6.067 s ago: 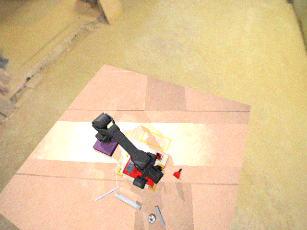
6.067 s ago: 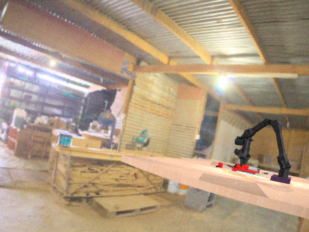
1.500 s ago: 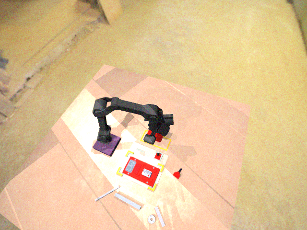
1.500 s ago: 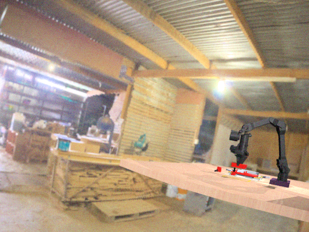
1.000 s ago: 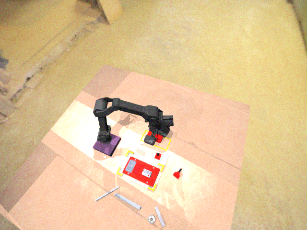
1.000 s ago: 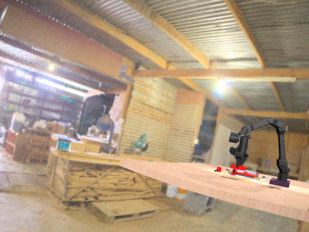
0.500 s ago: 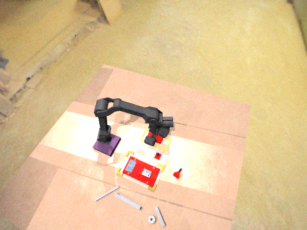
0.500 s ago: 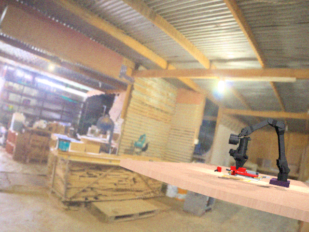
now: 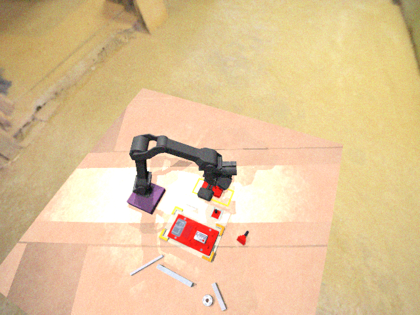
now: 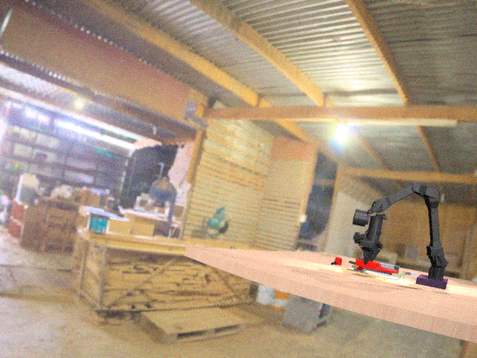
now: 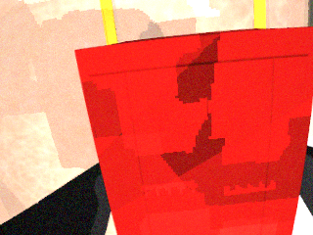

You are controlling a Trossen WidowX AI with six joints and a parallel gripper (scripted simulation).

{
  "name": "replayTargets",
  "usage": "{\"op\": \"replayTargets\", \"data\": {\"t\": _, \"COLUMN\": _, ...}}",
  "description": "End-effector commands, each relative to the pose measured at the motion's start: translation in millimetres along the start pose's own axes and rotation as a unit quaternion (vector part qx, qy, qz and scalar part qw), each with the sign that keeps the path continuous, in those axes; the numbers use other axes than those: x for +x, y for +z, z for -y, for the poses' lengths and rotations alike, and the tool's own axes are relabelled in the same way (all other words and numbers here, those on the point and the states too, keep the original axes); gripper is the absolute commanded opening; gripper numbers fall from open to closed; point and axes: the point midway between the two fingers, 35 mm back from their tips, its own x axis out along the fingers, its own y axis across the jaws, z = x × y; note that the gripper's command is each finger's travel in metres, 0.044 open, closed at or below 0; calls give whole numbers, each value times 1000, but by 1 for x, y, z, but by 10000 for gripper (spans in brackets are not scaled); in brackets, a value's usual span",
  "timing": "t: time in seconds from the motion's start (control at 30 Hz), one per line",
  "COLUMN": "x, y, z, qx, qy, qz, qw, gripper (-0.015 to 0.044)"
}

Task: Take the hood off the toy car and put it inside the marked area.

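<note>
The hood (image 9: 217, 191) (image 10: 359, 263) (image 11: 156, 113) is a red panel held between the fingers, filling much of the wrist view. My gripper (image 9: 214, 188) is shut on it, low over the marked area (image 9: 220, 203), a yellow outline whose lines also show beyond the hood in the wrist view (image 11: 109, 20). The hood looks level and close to the table; whether it touches is hidden. The arm and fingers cover part of it in the top view. The toy car (image 9: 188, 233) is red, with a grey window and a pale engine block, and stands between yellow corner brackets.
A small red piece with a black knob (image 9: 216, 213) sits on a pale pad between the car and the outline. Another red piece with a black handle (image 9: 241, 239) lies right of the car. Grey bars (image 9: 174, 275) (image 9: 218, 296) and a round metal part (image 9: 207, 300) lie in front.
</note>
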Motion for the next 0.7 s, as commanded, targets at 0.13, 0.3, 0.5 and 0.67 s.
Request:
{"op": "replayTargets", "data": {"t": 0.13, "x": 7, "y": 0, "z": 1, "qx": 2, "qy": -2, "qz": 1, "qw": 1000, "gripper": 0}}
{"op": "replayTargets", "data": {"t": 0.3, "x": 11, "y": -1, "z": 1, "qx": 2, "qy": -2, "qz": 1, "qw": 1000, "gripper": 0}}
{"op": "replayTargets", "data": {"t": 0.5, "x": 16, "y": -1, "z": 1, "qx": 2, "qy": -2, "qz": 1, "qw": 1000, "gripper": 0}}
{"op": "replayTargets", "data": {"t": 0.67, "x": 18, "y": -1, "z": 2, "qx": 2, "qy": -2, "qz": 1, "qw": 1000, "gripper": 0}}
